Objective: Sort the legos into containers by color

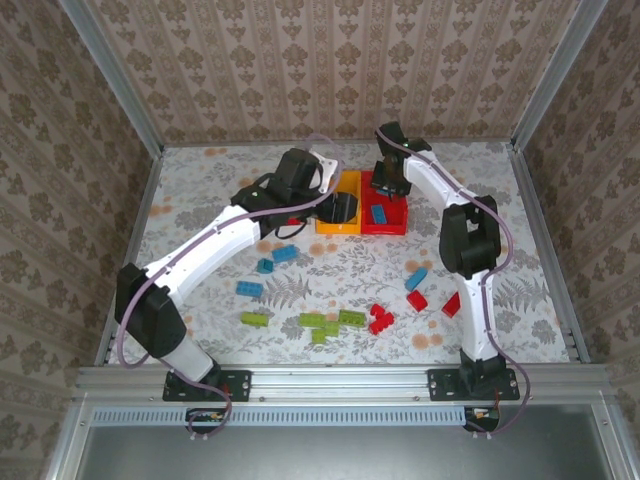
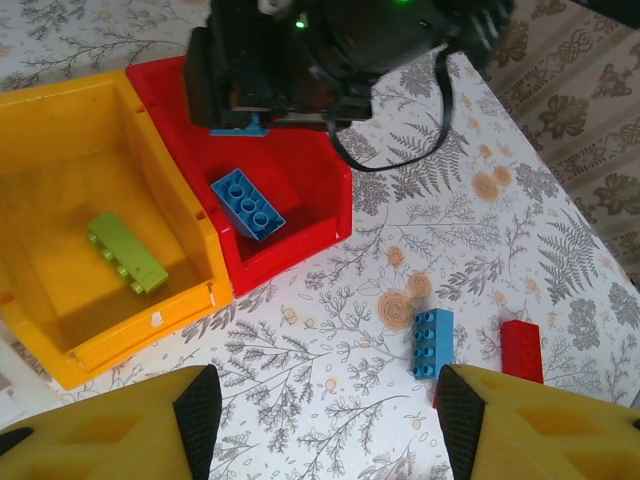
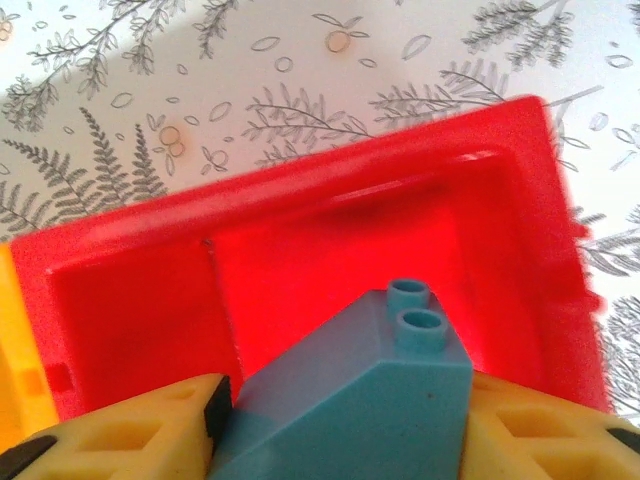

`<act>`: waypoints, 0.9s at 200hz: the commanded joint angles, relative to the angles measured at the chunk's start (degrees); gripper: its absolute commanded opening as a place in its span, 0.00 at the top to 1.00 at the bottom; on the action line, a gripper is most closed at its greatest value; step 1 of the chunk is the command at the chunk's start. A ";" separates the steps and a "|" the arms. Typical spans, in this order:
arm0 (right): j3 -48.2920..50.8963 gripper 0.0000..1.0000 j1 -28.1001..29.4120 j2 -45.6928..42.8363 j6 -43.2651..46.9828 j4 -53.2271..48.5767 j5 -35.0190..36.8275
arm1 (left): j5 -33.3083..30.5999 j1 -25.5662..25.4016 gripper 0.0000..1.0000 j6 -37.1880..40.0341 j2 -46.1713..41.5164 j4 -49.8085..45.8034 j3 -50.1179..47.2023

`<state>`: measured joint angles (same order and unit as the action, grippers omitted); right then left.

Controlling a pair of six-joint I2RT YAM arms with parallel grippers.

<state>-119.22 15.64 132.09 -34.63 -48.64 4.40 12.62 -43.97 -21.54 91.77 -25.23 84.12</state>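
My right gripper (image 3: pixel 340 420) is opening around a blue sloped lego (image 3: pixel 360 390), held over the inside of the red container (image 3: pixel 300 200). From above, that gripper (image 1: pixel 388 185) hangs over the red container (image 1: pixel 385 229). A blue lego (image 2: pixel 247 204) lies inside it. The yellow-orange container (image 2: pixel 140 320) stands next to it and holds a green lego (image 2: pixel 127 252). My left gripper (image 2: pixel 330 420) is open with nothing between its fingers, high above the yellow-orange container. From above it (image 1: pixel 340 208) covers part of the yellow-orange one.
Loose legos lie across the near half of the table: blue ones (image 1: pixel 285 254) at left and one (image 1: pixel 416 279) at right, green ones (image 1: pixel 318 321) in the middle, red ones (image 1: pixel 380 319) to the right. A blue lego (image 2: pixel 432 343) and a red one (image 2: pixel 521 350) lie on the table, well away from my left gripper.
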 commanded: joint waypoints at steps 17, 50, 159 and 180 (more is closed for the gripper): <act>-3.75 0.40 -0.41 2.80 -2.23 -4.80 -3.35 | -1.55 -1.64 0.37 1.85 1.32 0.54 1.50; -4.10 0.35 -0.57 2.23 -2.54 -4.62 -3.77 | -2.18 -1.73 0.37 2.07 0.64 -0.23 0.55; 22.98 0.34 5.77 -27.95 4.00 10.99 -1.04 | -7.33 -1.83 0.32 -0.90 -18.27 -18.14 -18.70; 37.63 0.31 11.34 -36.87 11.46 22.68 -9.40 | -13.67 -0.57 0.30 -14.32 -26.04 -25.97 -25.45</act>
<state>-94.48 21.10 103.24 -32.36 -39.66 2.85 6.70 -45.43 -22.31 72.99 -39.33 64.40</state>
